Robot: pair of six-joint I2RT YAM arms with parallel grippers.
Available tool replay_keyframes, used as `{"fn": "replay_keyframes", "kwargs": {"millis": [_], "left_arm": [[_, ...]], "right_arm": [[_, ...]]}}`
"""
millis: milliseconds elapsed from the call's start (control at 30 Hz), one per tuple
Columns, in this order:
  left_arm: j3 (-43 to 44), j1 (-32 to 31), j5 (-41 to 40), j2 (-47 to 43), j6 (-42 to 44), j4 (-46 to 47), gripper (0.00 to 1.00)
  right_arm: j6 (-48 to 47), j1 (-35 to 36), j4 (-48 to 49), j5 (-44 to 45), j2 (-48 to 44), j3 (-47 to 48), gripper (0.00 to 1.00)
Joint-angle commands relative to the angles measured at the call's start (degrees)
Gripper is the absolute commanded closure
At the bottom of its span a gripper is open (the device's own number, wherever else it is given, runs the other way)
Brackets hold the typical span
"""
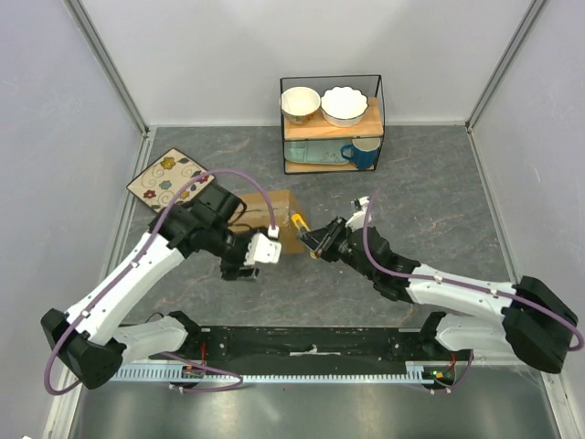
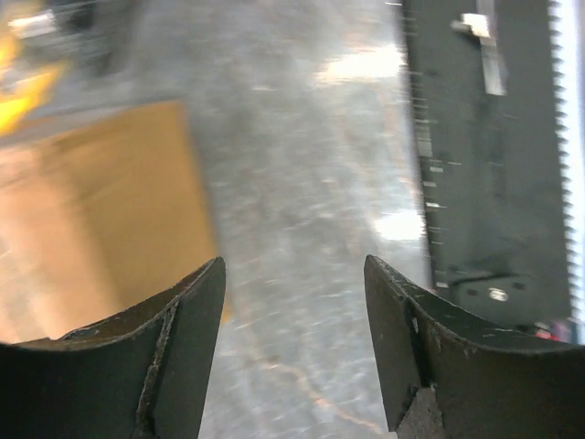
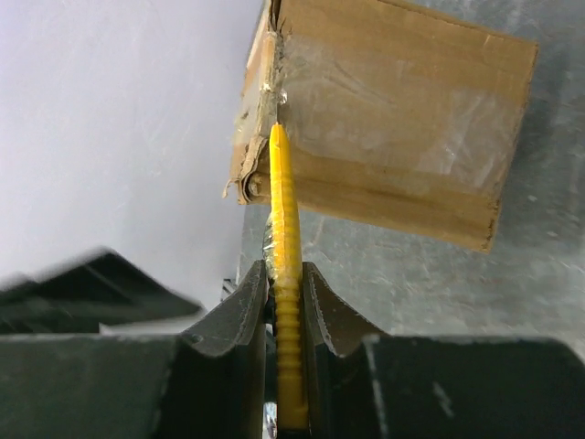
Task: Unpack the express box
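Pinching tool: the right tool (image 3: 285, 274) was pressed together on the handle of a yellow knife (image 3: 281, 183), which ran straight out from between its fingers.
Free tool: the left tool (image 2: 292, 274) stood spread, with nothing between its fingers.
Box position: the express box (image 1: 272, 219) sat closed on the grey counter (image 1: 439, 201), near the middle and between the two tools.
Box axis: its long side ran roughly left to right across the counter, slightly turned.
Knife axis: the knife pointed away from the right tool and toward the left, at the box's right-hand end.
Deciding relation: in the right wrist view the box lay directly ahead of the knife. The tip was lined up with a taped edge beside a ragged corner, and most of the box spread off to the right of the knife's line.
Contact: whether the tip had met the cardboard or entered the tape could not be told.
Nearer arm: the right arm was the one in reach of the tape. The left tool hung just beside the box's near left side, apparently not touching it.
Judgement: the cut probably depended on keeping the knife in line with that taped edge, and the unheld box might slide toward the left tool.
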Motion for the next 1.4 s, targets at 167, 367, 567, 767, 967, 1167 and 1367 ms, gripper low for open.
{"fn": "replay_keyframes", "kwargs": {"millis": [167,367,567,767,967,1167,1367], "left_arm": [[4.0,5.3,-14.2,3.6,-5.7,21.9,0.29],[6.5,5.3,-14.5,11.7,-4.8,27.1,0.28],[6.3,5.3,-15.7,15.2,-0.3,30.7,0.28],[7.3,5.3,-15.5,17.2,0.8,33.6,0.28],[9.6,4.8,-13.8,19.3,1.1,33.4,0.29],[6.2,3.5,-11.5,19.7,3.4,31.2,0.29],[2.0,2.3,-12.1,18.9,6.5,32.0,0.28]], "right_arm": [[0.0,0.1,-15.7,-5.1,-6.8,-5.8,1.00],[-0.3,0.3,-21.5,-3.9,-11.1,-6.4,1.00],[-3.2,0.1,-33.0,3.0,-15.5,-1.7,1.00],[-4.3,-0.2,-33.4,-1.3,-13.4,-0.6,1.00],[-3.3,-0.2,-30.5,-2.8,-12.4,-1.7,1.00],[-3.0,-0.2,-29.3,-3.8,-12.0,-2.1,1.00],[-2.4,-0.2,-27.6,-4.1,-12.0,-2.8,1.00]]}}
